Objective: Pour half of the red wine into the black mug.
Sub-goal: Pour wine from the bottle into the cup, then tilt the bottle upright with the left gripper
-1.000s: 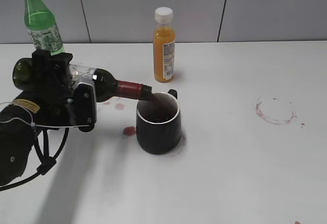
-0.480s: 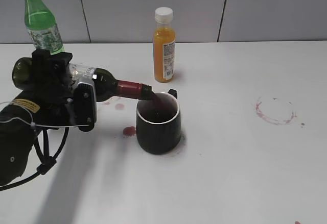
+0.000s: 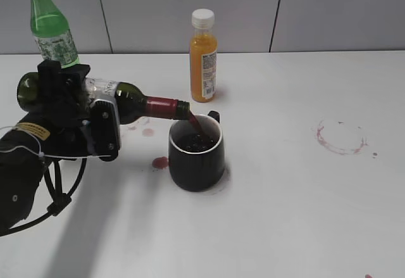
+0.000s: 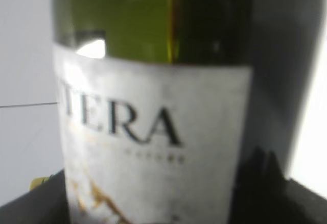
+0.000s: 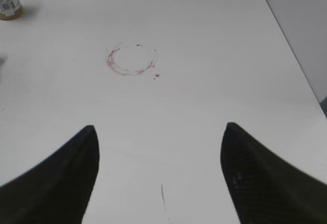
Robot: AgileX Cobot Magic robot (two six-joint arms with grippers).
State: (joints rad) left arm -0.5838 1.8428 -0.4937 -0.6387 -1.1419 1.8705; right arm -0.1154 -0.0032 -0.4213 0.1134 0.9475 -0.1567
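Since earlier, bottle [image 3: 120,97] neck rises slightly; wine [image 3: 193,123] streams into mug [image 3: 196,152]. Left end effector [image 3: 76,110] grips bottle; pouring underway, righting next.

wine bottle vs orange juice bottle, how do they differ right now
The wine bottle lies tipped sideways in the left gripper, uncapped and pouring into the black mug; the orange juice bottle stands upright, white-capped, untouched. Wine glass is dark green; juice bottle shows orange. Both carry labels.
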